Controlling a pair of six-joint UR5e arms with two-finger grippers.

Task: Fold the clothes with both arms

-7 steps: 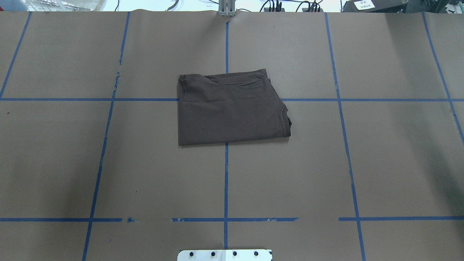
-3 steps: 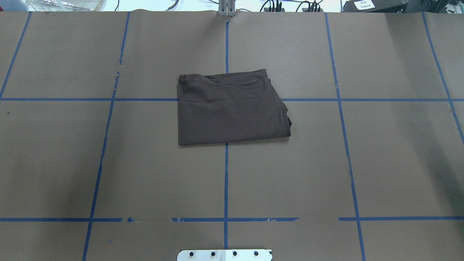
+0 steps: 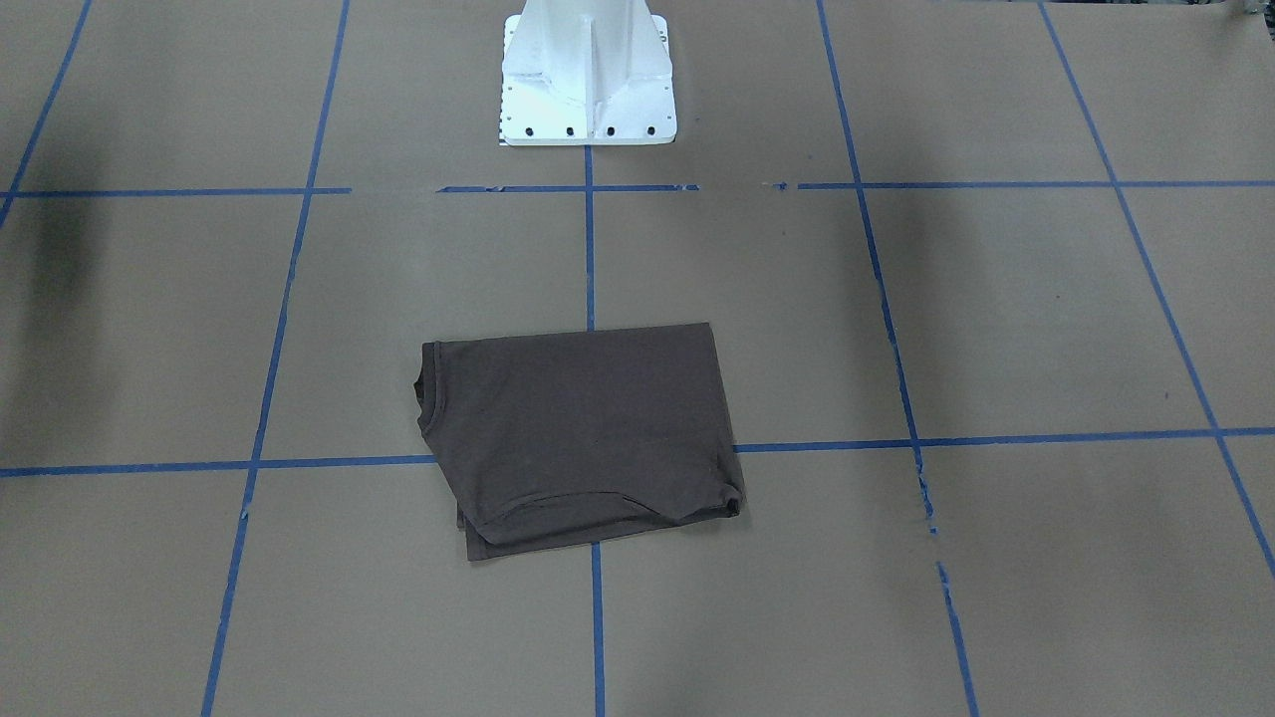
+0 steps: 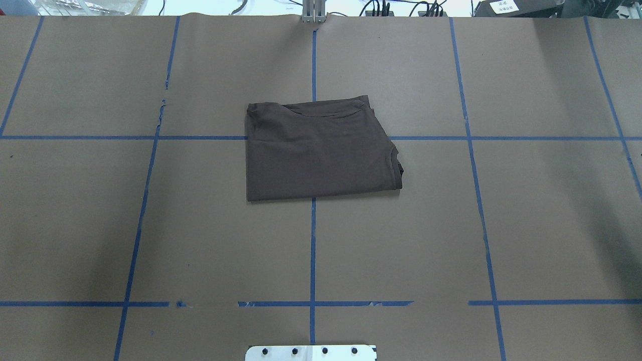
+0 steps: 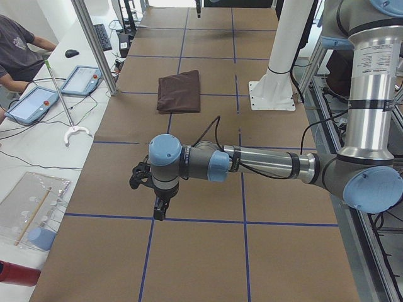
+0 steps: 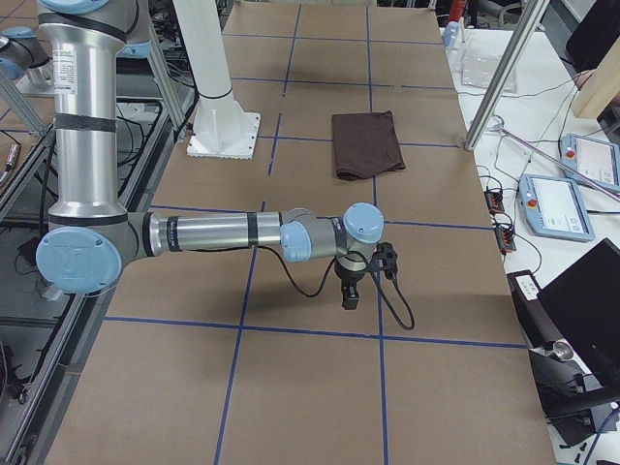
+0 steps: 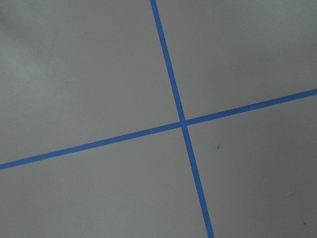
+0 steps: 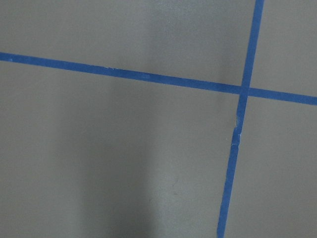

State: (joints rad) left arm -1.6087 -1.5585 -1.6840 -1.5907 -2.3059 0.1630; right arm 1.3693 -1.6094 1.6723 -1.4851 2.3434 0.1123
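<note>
Overhead exterior shows the T-shirt (image 4: 321, 150) lying as a compact, roughly rectangular bundle at the middle of the table (image 4: 526, 225), over the crossing of 2 blue tape lines (image 4: 313, 250). A curved seam runs along its far edge, possibly the collar, though it is too small to be sure. Neither arm reaches into this view. In the side views the left gripper (image 5: 160, 204) and the right gripper (image 6: 351, 295) hang over bare paper, each well apart from the shirt toward its own end of the table. I cannot tell from there whether their jaws are apart or closed, and the wrist cameras show only paper and tape. I judge the folding essentially done, with at most the slightly skewed right edge left to square.
</note>
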